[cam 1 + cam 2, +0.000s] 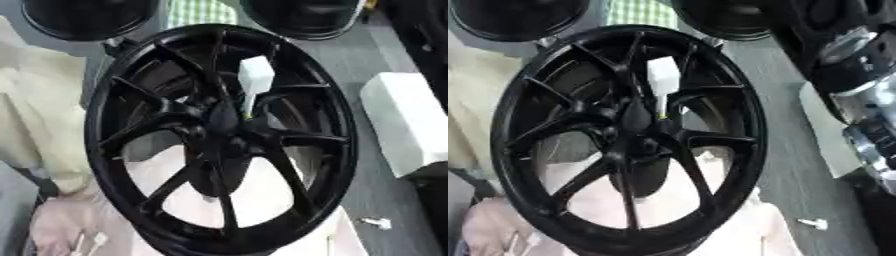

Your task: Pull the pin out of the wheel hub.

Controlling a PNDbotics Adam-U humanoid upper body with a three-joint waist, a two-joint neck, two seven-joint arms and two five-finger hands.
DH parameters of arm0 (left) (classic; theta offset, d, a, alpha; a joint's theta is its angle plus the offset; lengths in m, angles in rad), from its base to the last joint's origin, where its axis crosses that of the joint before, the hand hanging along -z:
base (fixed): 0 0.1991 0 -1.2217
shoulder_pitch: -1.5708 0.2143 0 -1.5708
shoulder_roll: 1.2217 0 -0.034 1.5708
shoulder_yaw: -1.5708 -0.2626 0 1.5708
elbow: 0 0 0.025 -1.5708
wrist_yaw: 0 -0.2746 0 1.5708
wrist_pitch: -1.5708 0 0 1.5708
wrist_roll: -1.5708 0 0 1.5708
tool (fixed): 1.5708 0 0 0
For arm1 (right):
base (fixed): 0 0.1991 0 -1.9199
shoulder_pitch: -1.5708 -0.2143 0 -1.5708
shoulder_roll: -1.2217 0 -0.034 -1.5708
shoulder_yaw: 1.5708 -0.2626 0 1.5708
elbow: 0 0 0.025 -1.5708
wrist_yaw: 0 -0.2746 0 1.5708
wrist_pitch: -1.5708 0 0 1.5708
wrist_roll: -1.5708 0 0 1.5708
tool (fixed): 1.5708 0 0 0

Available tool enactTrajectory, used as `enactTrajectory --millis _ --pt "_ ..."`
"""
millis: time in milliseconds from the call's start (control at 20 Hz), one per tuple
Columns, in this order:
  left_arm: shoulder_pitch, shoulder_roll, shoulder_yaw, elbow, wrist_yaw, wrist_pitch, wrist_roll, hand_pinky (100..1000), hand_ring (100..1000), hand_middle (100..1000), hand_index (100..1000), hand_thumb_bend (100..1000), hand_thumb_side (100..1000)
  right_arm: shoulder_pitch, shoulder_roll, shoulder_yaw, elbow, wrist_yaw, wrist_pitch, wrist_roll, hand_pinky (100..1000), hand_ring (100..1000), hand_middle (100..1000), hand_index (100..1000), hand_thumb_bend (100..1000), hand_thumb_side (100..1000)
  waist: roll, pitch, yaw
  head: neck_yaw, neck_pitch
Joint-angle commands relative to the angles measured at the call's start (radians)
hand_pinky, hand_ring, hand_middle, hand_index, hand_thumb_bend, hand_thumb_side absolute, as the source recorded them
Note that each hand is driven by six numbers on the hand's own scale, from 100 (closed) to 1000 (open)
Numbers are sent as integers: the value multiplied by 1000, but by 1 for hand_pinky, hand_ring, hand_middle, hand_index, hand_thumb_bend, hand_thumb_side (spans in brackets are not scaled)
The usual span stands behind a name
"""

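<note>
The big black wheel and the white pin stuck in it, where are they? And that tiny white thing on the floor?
Black spoked wheel hub (pixel 337 150): left eye view, right rim.
White pin (pixel 255 75): left eye view, blocky head.
Small white piece (pixel 815 223): right eye view, middle.

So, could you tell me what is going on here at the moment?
A black wheel hub stands upright before the robot, with a white pin still stuck in near its centre. Neither hand touches it yet. Part of the robot's right arm shows at the right edge; its hand is out of view. Another small white piece lies on the floor.
</note>
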Motion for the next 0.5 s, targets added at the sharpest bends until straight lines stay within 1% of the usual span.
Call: enactTrajectory --millis 50,150,300,500 --pt "-3 28 9 -12 1 -2 3 769 654 585 744 677 575 5 -85 9 -71 -53 -52 43 902 882 827 861 570 523 5 -16 -2 -6 -25" --pt "-3 29 10 -13 1 -3 4 769 654 585 744 677 575 27 -126 15 -108 -82 -47 43 902 883 832 864 575 525 4 -15 -3 -10 -29" --pt "-3 30 10 -13 1 -3 4 769 655 585 744 676 575 55 -179 21 -151 -124 -30 43 901 884 836 868 582 525 4 -14 -4 -13 -26" --pt "-4 31 9 -14 1 -3 3 769 655 585 744 676 575 68 -204 21 -186 -150 -4 43 901 884 836 868 582 525 4 -14 -3 -15 -25"
